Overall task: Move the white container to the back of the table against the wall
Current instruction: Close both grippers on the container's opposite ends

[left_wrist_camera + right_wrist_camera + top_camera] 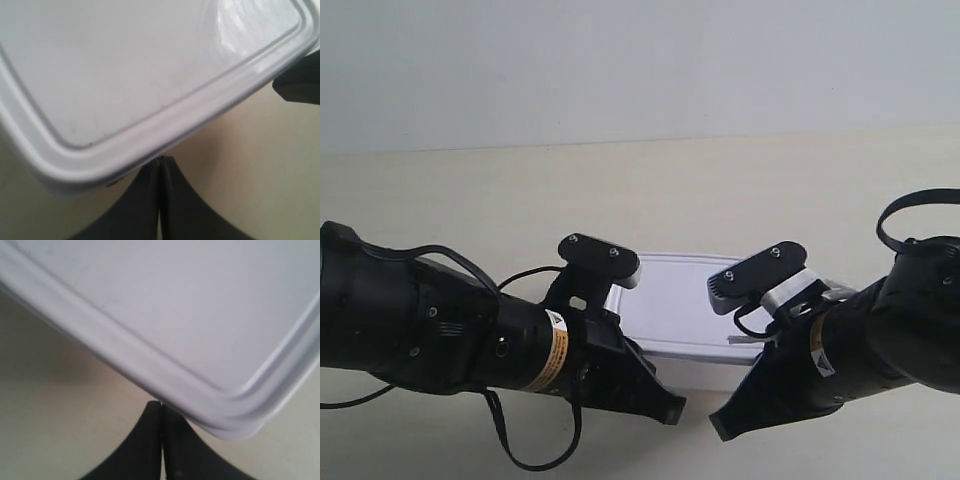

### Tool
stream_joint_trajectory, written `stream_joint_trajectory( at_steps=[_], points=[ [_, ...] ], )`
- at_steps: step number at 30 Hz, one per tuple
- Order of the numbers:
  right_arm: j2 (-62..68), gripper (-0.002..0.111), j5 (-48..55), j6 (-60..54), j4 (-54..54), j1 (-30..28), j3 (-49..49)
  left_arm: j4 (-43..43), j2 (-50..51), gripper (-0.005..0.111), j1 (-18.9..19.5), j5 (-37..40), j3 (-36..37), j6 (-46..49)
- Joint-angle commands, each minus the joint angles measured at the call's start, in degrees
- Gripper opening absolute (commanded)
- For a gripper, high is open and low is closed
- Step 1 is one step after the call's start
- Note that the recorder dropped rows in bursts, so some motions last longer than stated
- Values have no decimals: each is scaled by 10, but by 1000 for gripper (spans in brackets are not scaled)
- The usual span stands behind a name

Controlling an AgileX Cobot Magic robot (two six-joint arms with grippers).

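Note:
The white container (680, 300) lies flat on the table (670, 190) near the front, well short of the wall (640, 60). Both arms reach in from the front. The gripper (670, 408) of the arm at the exterior view's left and the gripper (720, 425) of the arm at its right point at the box's near side. In the left wrist view my left gripper (160, 160) is shut, its tips touching the container (140, 65) under the lid rim. My right gripper (161, 404) is likewise shut, its tips against the container (200, 305) near a corner.
Bare cream tabletop stretches from the box back to the wall. The other arm's dark gripper (300, 85) shows beside the lid edge in the left wrist view. Loose black cables hang from both arms at the front.

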Motion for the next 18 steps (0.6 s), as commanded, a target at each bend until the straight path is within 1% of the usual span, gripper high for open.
stream_joint_trajectory(
  at_steps=[1,6,14,18],
  points=[
    [3,0,-7,61,-73,3,-3,1,3,0,-2,7,-10,4],
    [13,0,-6,102,-110,3,-17,4,11,0,-2,19,-20,13],
    [57,0,4,104,-124,3,-47,4,47,0,-2,34,-48,15],
    [76,0,24,133,-182,3,-62,4,56,0,-1,36,-62,17]
  ],
)
